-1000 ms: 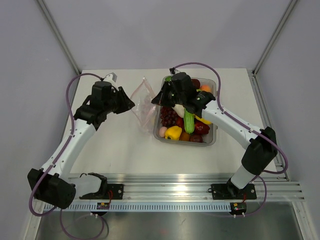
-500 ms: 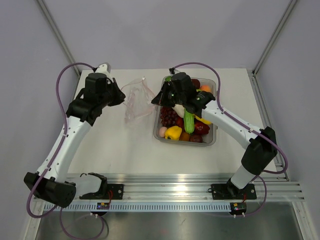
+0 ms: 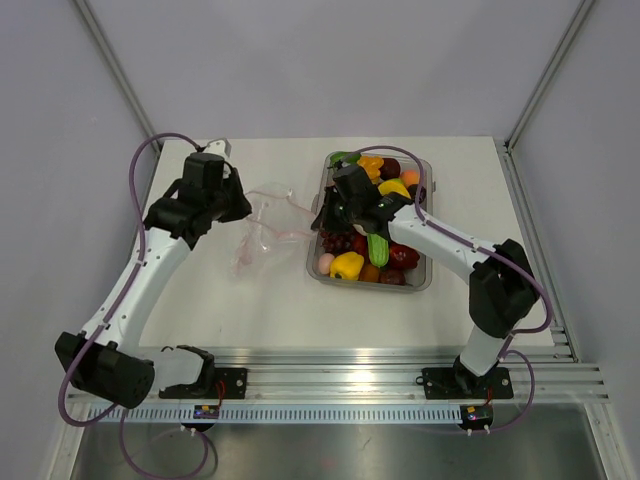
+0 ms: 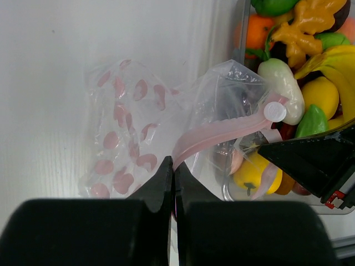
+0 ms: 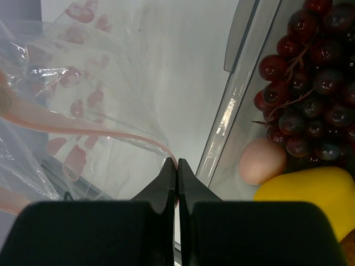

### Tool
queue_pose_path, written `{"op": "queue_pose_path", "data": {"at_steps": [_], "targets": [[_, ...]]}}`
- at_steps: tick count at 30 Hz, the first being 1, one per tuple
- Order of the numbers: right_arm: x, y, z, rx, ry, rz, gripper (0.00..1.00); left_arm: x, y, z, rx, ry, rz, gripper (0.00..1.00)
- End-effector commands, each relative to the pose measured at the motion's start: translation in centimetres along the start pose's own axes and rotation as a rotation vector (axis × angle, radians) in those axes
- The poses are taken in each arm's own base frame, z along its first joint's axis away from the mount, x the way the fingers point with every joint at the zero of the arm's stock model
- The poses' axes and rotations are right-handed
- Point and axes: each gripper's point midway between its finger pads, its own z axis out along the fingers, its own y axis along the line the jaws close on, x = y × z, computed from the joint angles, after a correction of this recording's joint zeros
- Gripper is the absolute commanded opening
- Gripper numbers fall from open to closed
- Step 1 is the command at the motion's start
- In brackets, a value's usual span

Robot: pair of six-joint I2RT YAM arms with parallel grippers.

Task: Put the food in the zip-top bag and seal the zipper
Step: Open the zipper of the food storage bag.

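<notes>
The zip-top bag, clear with pink spots, hangs stretched between my two grippers just left of the tray. My left gripper is shut on one end of the pinkish zipper; its jaws pinch the strip. My right gripper is shut on the strip's other side, as its wrist view shows, with the bag to its left. The food is piled in the grey tray: purple grapes, a pink egg-like piece, a yellow pepper. No food shows inside the bag.
The tray's left wall runs right beside my right fingers. In the left wrist view, my right gripper's black body sits over the tray's near corner. Grey walls enclose the table on three sides.
My left gripper moved slightly left, pulling the bag from upright to spread and lower. My right gripper turned and dropped toward the tray's left edge, still holding the strip.
</notes>
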Motion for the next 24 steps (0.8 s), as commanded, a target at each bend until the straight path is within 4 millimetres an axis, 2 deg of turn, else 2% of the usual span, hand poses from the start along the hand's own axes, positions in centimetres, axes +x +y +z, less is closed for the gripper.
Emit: {"op": "queue_pose_path", "data": {"at_steps": [1, 6, 7, 8, 11, 16, 17, 19, 20, 21, 22, 24], "targets": [[-1.2, -0.8, -0.6, 0.03, -0.047, -0.032, 0.0, -0.6, -0.7, 0.4, 0.036, -0.025, 0.015, 0.0], [-1.3, -1.0, -1.1, 0.044, -0.055, -0.036, 0.02, 1.0, -2.2, 1.7, 0.072, 0.026, 0.027, 0.0], [-1.3, -1.1, -1.3, 0.048, -0.055, -0.035, 0.04, 1.2, -2.4, 1.9, 0.074, 0.033, 0.031, 0.0], [-1.4, -0.9, -1.7, 0.044, -0.057, -0.042, 0.12, 1.4, -2.6, 2.2, 0.074, 0.04, 0.035, 0.0], [-1.7, -0.6, -2.5, 0.036, -0.07, -0.048, 0.26, 1.5, -2.8, 2.6, 0.07, 0.046, 0.039, 0.0], [-2.3, 0.1, -4.6, 0.026, -0.095, -0.063, 0.36, 1.5, -2.8, 3.0, 0.06, 0.05, 0.041, 0.0], [-2.9, 0.2, -5.6, 0.026, -0.124, -0.066, 0.37, 1.5, -3.0, 3.0, 0.064, 0.048, 0.041, 0.0], [-3.1, -0.6, -6.5, 0.058, -0.163, -0.063, 0.38, 1.6, -3.0, 3.2, 0.063, 0.056, 0.042, 0.0], [-3.8, -0.6, -7.8, 0.066, -0.211, -0.064, 0.4, 1.7, -3.0, 3.2, 0.06, 0.061, 0.045, 0.0], [-3.9, -1.0, -8.3, 0.079, -0.227, -0.067, 0.43, 1.6, -3.1, 3.2, 0.061, 0.062, 0.045, 0.0], [-3.9, -1.5, -8.6, 0.095, -0.235, -0.077, 0.48, 1.7, -3.2, 3.3, 0.06, 0.066, 0.048, 0.0], [-3.5, -3.2, -9.1, 0.157, -0.247, -0.084, 0.51, 1.8, -3.2, 3.4, 0.056, 0.069, 0.05, 0.0]]}}
